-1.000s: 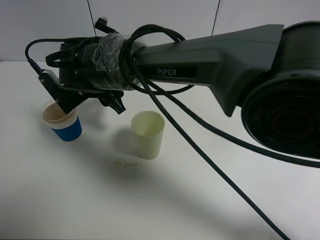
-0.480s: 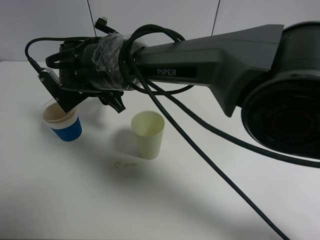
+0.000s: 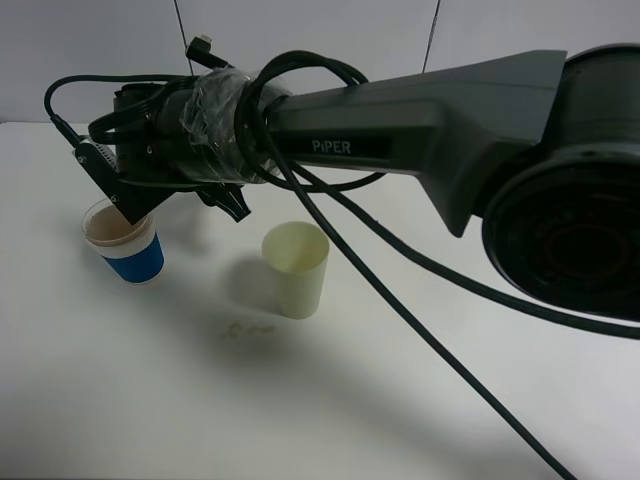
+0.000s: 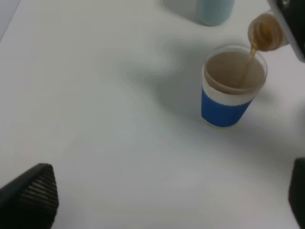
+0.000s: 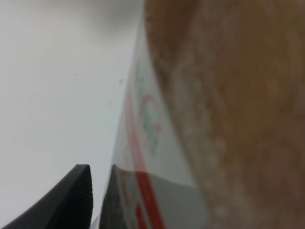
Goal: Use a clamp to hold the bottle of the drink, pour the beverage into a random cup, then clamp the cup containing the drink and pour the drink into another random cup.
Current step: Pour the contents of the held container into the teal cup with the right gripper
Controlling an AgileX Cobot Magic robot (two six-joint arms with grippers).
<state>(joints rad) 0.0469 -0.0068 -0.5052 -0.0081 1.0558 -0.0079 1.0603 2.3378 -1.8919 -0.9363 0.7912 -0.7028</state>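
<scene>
The bottle of the drink [image 4: 265, 32] is tipped over the short blue cup [image 4: 224, 102], and a thin brown stream of beverage [image 4: 248, 61] runs from its neck into the cup. Brown liquid [image 3: 112, 232] fills much of the cup. My right clamp [image 3: 178, 200] reaches across to the left of the table and is shut on the bottle, whose red-and-white label [image 5: 143, 143] fills the right wrist view beside a black finger [image 5: 78, 195]. From the high camera the bottle itself is hidden by the clamp. My left gripper [image 4: 164, 200] hangs open and empty near the cup. The teal tumbler [image 4: 214, 10] stands beyond the blue cup.
A pale yellow-green tumbler [image 3: 296, 268] stands right of the blue cup, with a few small brown drops [image 3: 246, 327] on the white table [image 3: 330, 400] in front of it. The thick black arm and its cables [image 3: 400, 290] span the view above the table.
The right clamp has shifted slightly up and to the left over the blue cup. The cups have not moved.
</scene>
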